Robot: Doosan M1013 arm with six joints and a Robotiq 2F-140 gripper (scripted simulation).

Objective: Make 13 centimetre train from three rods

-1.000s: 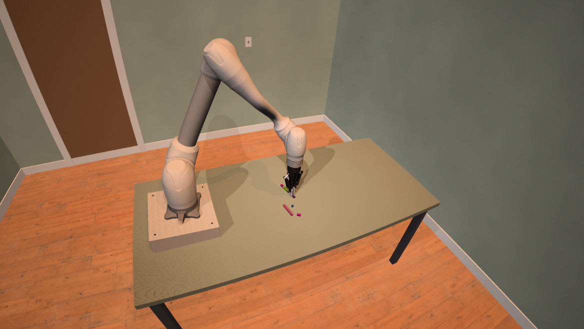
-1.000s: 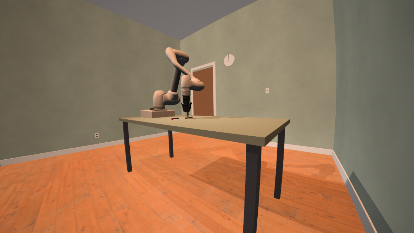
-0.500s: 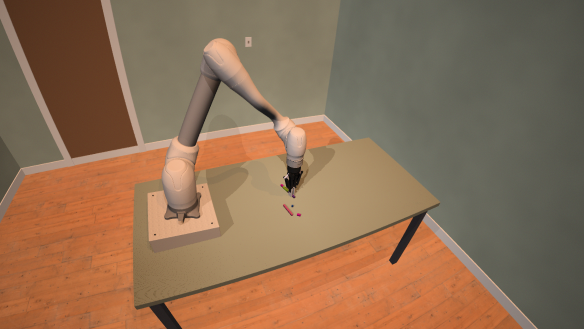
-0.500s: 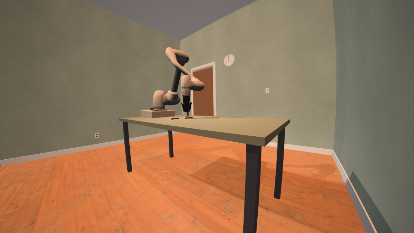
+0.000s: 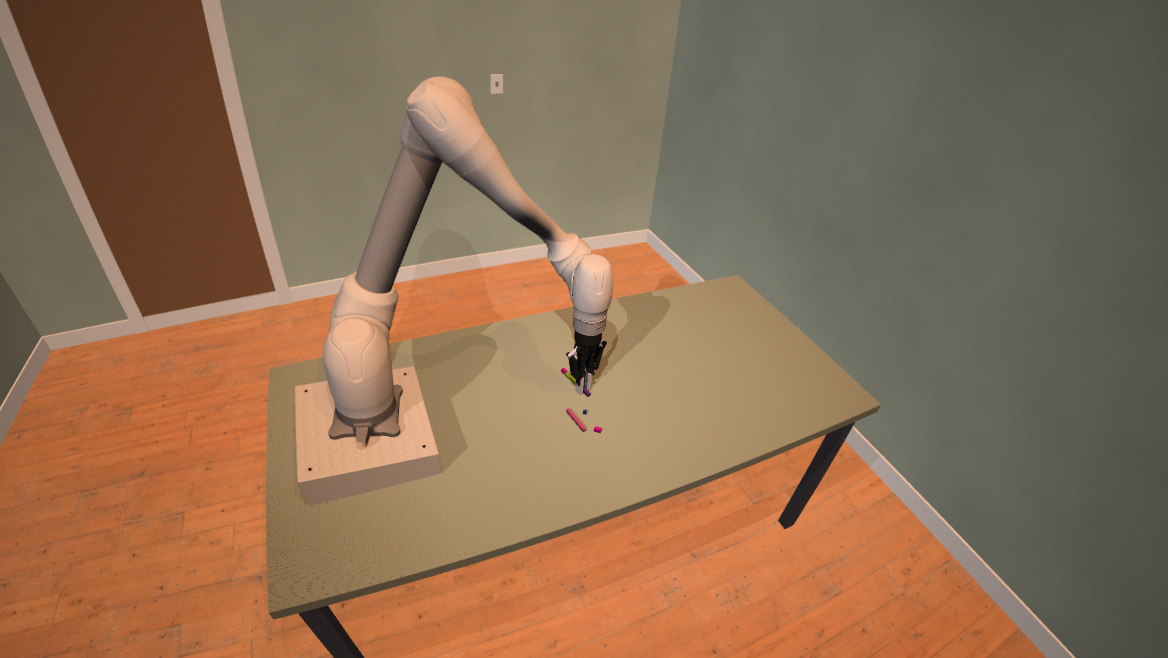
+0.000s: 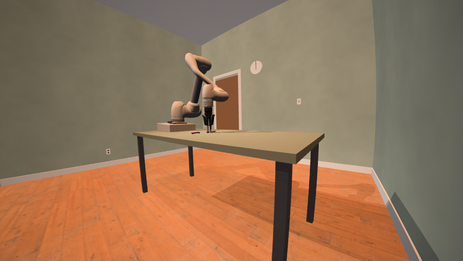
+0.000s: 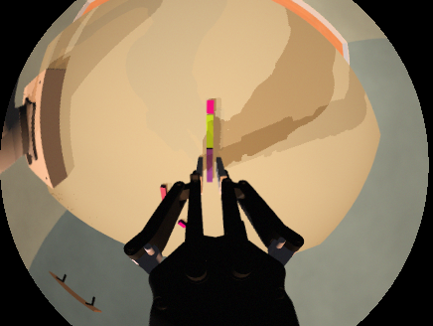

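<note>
claw (image 5: 583,389) (image 6: 209,131) (image 7: 210,164) slightly spread, unpinched | purple rod (image 5: 586,393) (image 6: 207,132) (image 7: 210,174) between fingertips, on counter (image 5: 719,367) (image 6: 259,139) (image 7: 114,174), long axis continuing lime rod (image 5: 571,377) (image 7: 210,131) | straight lift likely next, avoiding sideways nudge
</note>
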